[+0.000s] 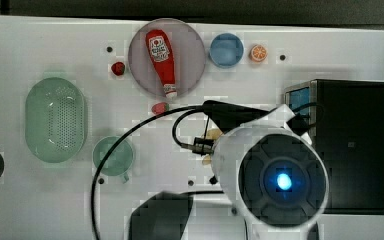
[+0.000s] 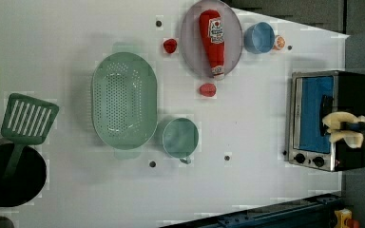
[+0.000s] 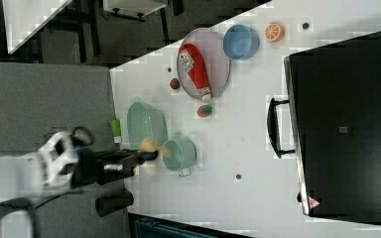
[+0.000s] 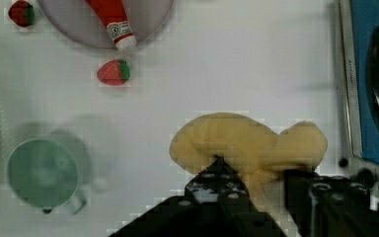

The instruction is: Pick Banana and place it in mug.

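My gripper (image 4: 262,183) is shut on the pale yellow banana (image 4: 249,144), which bulges out past both black fingers (image 4: 218,183). The banana (image 2: 343,129) hangs in the air, off the table, in front of the toaster oven in the left view. In the top view the banana (image 1: 213,135) peeks out beside the arm, to the right of the mug. The mug (image 1: 112,156) is a small round pale teal cup with a little handle, standing upright and empty next to the green colander. The mug (image 4: 42,173) also lies off to one side of the banana in the wrist view.
A large oval green colander (image 1: 55,119) sits beside the mug. A grey plate (image 1: 190,40) carries a ketchup bottle (image 1: 162,61). Two strawberries (image 1: 118,68) (image 1: 160,107), a blue cup (image 1: 226,50) and an orange slice (image 1: 258,53) are nearby. The toaster oven (image 1: 352,145) stands at the top view's right.
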You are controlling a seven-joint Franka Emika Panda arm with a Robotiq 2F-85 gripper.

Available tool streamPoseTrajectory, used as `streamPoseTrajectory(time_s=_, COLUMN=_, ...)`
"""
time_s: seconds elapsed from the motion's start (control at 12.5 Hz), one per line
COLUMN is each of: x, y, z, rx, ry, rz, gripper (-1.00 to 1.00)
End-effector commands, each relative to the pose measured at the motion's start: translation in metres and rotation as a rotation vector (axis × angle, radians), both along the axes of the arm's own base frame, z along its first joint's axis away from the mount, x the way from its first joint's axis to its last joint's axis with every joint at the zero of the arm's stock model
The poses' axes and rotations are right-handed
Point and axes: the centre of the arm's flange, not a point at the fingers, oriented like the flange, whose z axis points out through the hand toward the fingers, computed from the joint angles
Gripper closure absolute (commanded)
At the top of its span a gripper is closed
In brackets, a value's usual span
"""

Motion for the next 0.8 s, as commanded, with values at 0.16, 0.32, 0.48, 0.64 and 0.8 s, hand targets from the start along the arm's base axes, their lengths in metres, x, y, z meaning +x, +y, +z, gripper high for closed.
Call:
streamPoseTrajectory(time_s=0.16, x=0.007, y=0.092, z=-0.020, rx=-0.015, ry=0.115, rz=-0.038, gripper=0.38)
streamPoseTrajectory(time_s=0.32, x=0.003, y=0.144, z=-0.030, rx=-0.013, ry=0.136, rz=-0.086, gripper=0.38)
streamPoseTrajectory(time_s=0.48, x=0.001, y=0.192, z=-0.048, rx=-0.024, ry=0.158, rz=-0.160, gripper=0.38)
streamPoseTrajectory(time_s=0.64, x=0.002, y=0.234, z=-0.073, rx=-0.037, ry=0.156, rz=-0.191, gripper=0.38)
streamPoseTrajectory(time_s=0.8, x=0.005, y=0.268, z=-0.099, rx=-0.023, ry=0.126, rz=-0.221, gripper=0.38)
